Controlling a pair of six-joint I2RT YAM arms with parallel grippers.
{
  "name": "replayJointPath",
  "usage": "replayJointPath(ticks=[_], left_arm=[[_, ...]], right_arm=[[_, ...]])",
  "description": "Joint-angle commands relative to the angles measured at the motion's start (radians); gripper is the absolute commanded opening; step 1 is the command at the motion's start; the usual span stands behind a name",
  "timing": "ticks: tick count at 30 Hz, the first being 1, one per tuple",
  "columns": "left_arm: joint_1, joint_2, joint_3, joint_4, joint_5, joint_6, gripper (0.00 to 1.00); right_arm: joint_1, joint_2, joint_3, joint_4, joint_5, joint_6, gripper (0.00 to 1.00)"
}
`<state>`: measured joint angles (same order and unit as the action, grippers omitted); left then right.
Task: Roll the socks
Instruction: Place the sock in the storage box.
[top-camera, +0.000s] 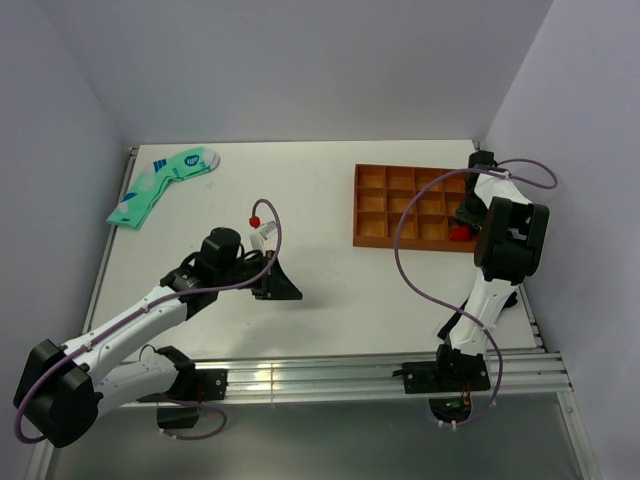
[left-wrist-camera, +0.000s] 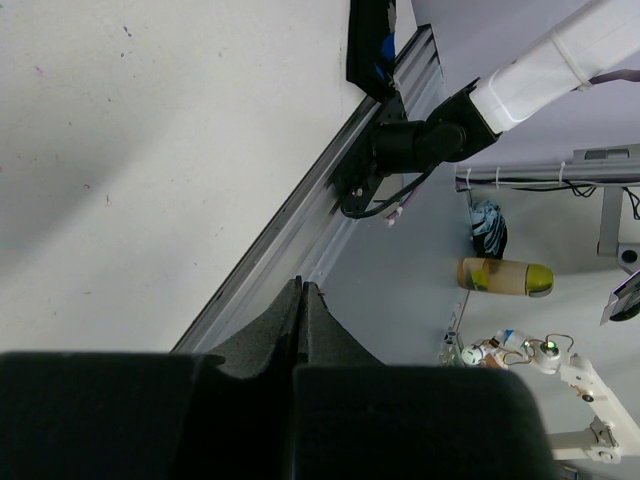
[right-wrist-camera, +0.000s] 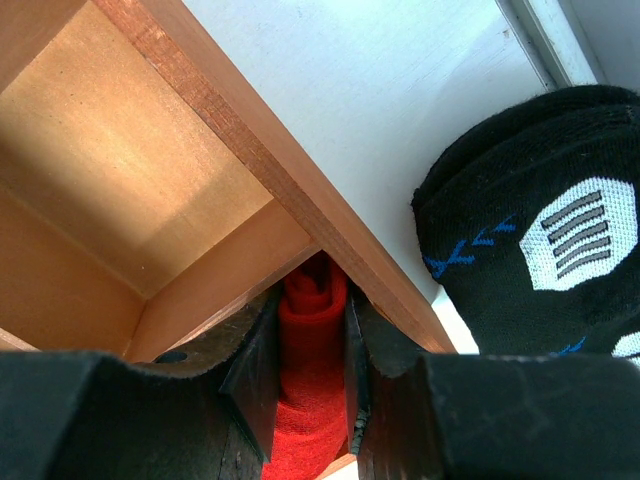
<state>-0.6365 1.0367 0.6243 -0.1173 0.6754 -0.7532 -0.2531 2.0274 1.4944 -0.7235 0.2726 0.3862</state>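
Note:
The red socks (right-wrist-camera: 312, 345) are a rolled bundle held between the fingers of my right gripper (right-wrist-camera: 308, 305), which is shut on them. The roll sits low in a near right corner compartment of the brown tray (right-wrist-camera: 262, 160). In the top view the red roll (top-camera: 459, 234) shows at the tray's (top-camera: 358, 205) near right side, under my right gripper (top-camera: 466, 220). My left gripper (top-camera: 278, 285) is shut and empty over the bare table in the middle front. In its wrist view the fingertips (left-wrist-camera: 300, 288) press together with nothing between them.
A black sock with white and blue pattern (right-wrist-camera: 545, 240) lies on the table in front of the tray, at the near right corner. A mint-green sock with blue marks (top-camera: 160, 186) lies at the far left. The table's front rail (left-wrist-camera: 300, 215) runs close to my left gripper.

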Motion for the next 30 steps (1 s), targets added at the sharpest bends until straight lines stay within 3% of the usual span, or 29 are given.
replayJointPath(ticks=[1, 8, 18, 30], left_arm=[[0.001, -0.007, 0.011, 0.031, 0.003, -0.009, 0.05], [0.003, -0.009, 0.012, 0.027, 0.001, -0.005, 0.05], [0.003, 0.0, 0.015, 0.031, 0.003, -0.006, 0.05], [0.003, 0.002, 0.014, 0.033, 0.007, -0.005, 0.05]], right_arm=[[0.0, 0.031, 0.017, 0.026, 0.042, -0.013, 0.0], [0.0, 0.03, 0.017, 0.021, 0.051, -0.01, 0.0], [-0.002, 0.008, 0.03, 0.013, 0.034, 0.0, 0.23], [-0.005, -0.018, 0.027, -0.01, 0.016, 0.029, 0.41]])
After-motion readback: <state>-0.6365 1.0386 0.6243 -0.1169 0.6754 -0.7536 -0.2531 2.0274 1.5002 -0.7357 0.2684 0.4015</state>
